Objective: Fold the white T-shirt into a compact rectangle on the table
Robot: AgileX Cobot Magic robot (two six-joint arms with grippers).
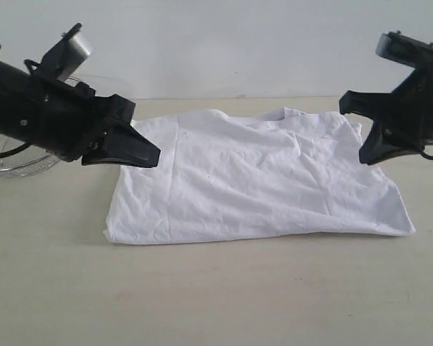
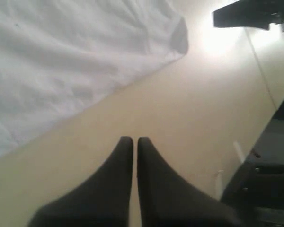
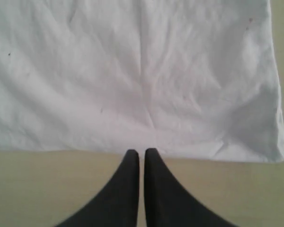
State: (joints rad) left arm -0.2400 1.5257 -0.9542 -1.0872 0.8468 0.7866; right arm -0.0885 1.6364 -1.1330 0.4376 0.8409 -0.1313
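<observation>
The white T-shirt (image 1: 256, 180) lies folded into a broad rumpled rectangle in the middle of the table (image 1: 216, 295); no lettering shows. My left gripper (image 1: 153, 155) hovers at the shirt's left edge, shut and empty. In the left wrist view its black fingertips (image 2: 125, 142) hang over bare tabletop, with the shirt (image 2: 61, 61) a little way off. At the shirt's right edge my right gripper (image 1: 366, 155) is raised, also shut and empty. The right wrist view shows that gripper (image 3: 141, 152) just short of the shirt's (image 3: 132, 75) edge.
A round clear rimmed object (image 1: 18, 162) sits behind the left arm at the table's left. The pale wall runs along the table's far edge. Bare tabletop stretches in front of the shirt. A dark arm part (image 2: 255, 14) and dark gear (image 2: 265, 189) show in the left wrist view.
</observation>
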